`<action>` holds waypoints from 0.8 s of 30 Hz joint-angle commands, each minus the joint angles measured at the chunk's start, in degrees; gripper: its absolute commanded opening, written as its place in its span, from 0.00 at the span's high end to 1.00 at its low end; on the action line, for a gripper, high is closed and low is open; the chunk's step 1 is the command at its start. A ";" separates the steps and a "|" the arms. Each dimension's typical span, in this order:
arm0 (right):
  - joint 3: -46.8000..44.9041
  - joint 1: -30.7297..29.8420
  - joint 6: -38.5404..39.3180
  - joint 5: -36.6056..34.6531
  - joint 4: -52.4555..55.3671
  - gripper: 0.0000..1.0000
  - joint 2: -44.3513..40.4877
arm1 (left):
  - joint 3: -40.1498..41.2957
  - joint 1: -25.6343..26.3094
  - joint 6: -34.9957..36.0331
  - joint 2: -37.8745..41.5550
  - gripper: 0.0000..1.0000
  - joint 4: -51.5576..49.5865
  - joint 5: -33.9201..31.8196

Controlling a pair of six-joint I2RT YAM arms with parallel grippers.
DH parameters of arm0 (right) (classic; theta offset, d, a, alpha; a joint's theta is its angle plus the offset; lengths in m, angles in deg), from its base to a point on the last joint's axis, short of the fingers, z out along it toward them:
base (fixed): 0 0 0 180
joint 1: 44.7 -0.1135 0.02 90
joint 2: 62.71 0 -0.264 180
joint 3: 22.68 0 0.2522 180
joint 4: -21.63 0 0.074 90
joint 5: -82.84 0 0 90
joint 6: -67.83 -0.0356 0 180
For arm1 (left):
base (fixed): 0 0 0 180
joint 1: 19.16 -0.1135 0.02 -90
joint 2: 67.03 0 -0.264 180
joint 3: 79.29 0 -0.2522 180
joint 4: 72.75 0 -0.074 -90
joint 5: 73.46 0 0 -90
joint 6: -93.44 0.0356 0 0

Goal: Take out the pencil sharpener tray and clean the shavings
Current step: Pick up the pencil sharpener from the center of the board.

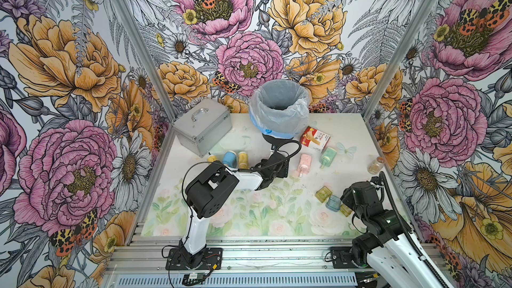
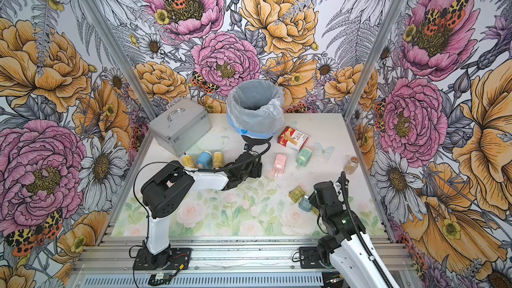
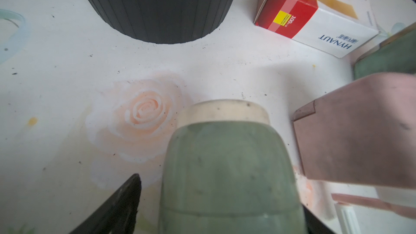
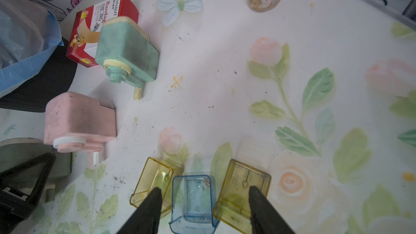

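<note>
Straddling a matte green rounded plastic sharpener (image 3: 225, 154), our left gripper (image 3: 222, 199) gapes unclamped; right gripper (image 4: 204, 189) parted, empty, over clear blue tray (image 4: 193, 205).

The left arm (image 1: 245, 180) stretches out nearly level behind the left gripper (image 3: 222, 199), wrist tipped down. Its jaws stand apart, with a gap inside one finger (image 3: 121, 203). The right arm (image 1: 385, 225) is folded up behind the right gripper (image 4: 203, 193), which points downward, fingers (image 4: 148, 208) spread.
</note>
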 commanded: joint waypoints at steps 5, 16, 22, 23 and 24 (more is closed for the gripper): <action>2.81 0.20 5.67 1.25 -6.07 0.38 3.38 | -0.61 -0.80 1.67 0.05 0.36 0.83 1.28; 4.82 0.27 13.76 8.86 -14.82 0.35 11.77 | -0.13 -0.96 4.57 5.63 0.51 -6.21 3.92; 5.06 0.44 16.17 13.01 -19.07 0.33 14.90 | -0.11 -1.26 6.10 9.20 0.56 -10.81 8.75; 5.16 0.60 16.51 13.70 -19.74 0.32 15.29 | -0.03 -1.32 6.35 9.18 0.58 -11.43 9.61; 5.17 0.62 16.95 14.60 -20.45 0.32 15.78 | -0.01 -1.45 6.78 11.46 0.59 -12.20 10.41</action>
